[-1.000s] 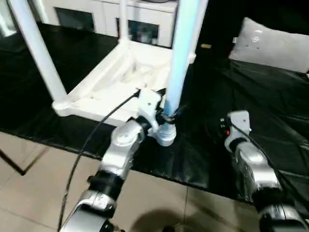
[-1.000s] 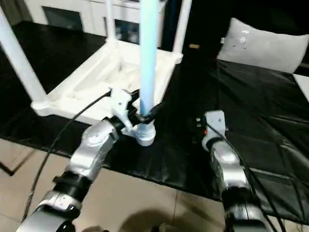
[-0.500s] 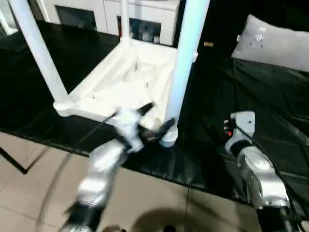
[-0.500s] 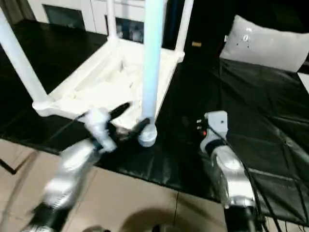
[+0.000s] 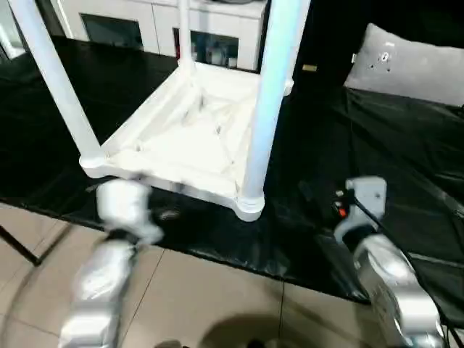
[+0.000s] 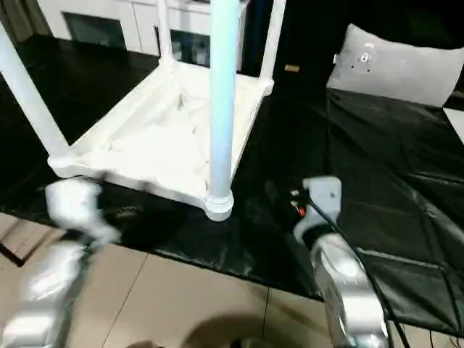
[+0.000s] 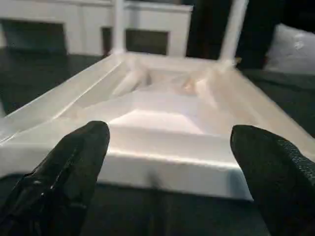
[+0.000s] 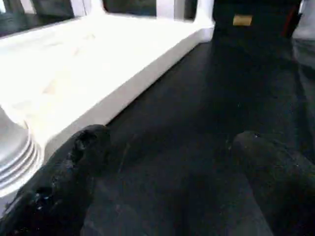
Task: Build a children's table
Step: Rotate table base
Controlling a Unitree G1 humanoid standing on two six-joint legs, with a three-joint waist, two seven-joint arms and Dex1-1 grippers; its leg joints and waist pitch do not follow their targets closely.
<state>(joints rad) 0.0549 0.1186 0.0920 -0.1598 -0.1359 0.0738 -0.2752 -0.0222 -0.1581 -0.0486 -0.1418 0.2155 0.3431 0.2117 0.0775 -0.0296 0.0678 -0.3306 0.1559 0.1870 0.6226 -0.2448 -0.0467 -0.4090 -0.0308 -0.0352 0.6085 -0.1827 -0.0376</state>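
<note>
Children's table (image 5: 185, 141): upside down on the black-covered counter (image 5: 406, 167), underside up, four legs rising from its corner sockets
Near leg (image 5: 264, 101): upright in the near right corner socket (image 5: 249, 205), at the counter's near edge
Left gripper (image 7: 165, 169): wide open and empty, facing the table's near rim from just off it; the arm sits low at the near left, clear of the table
Right gripper (image 8: 167, 177): open and empty, over bare black counter right of the table, the ribbed base of the near leg just beside one finger
Step in hand, as I judge it: checking that all the legs are seated, since every socket seems filled
Doing it well: sight each leg for lean, press straight down along its axis to seat it, and brace the rim with the other gripper so the table cannot slide off the near edge
Risk: a sideways push could tip a leg or shift the table
Far side: white cabinet (image 5: 167, 29) and grey pillow (image 5: 406, 65), well apart from the work
</note>
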